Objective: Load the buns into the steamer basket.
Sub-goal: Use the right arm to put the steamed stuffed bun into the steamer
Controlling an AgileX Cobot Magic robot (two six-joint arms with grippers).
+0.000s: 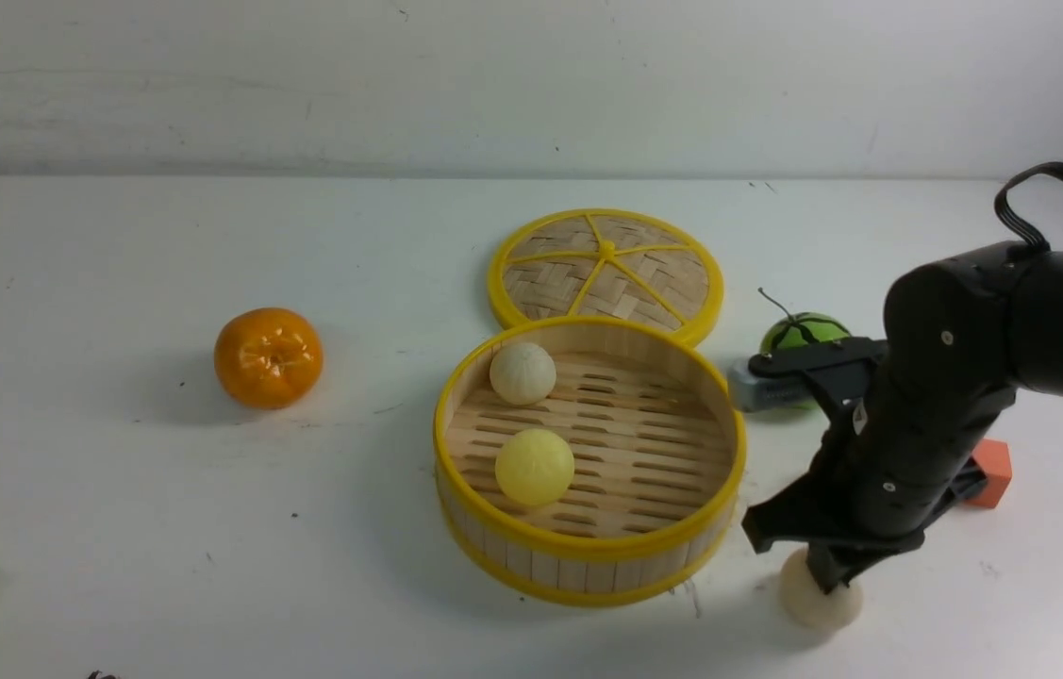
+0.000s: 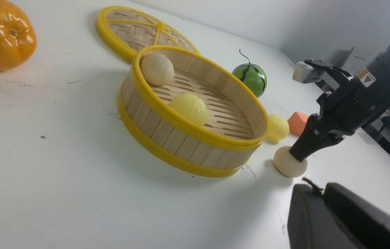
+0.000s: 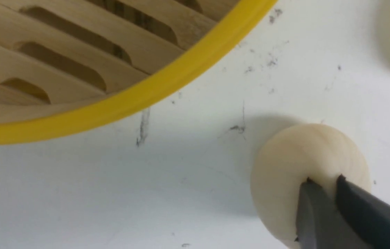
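Jaws of my right gripper (image 1: 826, 577) are pinched nearly together on the top of the white bun (image 1: 812, 609), which rests on the table (image 1: 163, 490) just beside the steamer basket (image 1: 588, 558). That basket holds a yellow bun (image 1: 534, 467) and a beige bun (image 1: 523, 373). My left gripper's (image 2: 322, 189) jaws lie together, empty.

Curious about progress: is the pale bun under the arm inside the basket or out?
Out. The beige-white bun rests on the table beside the steamer basket, the fingers of the right gripper pinching its top.
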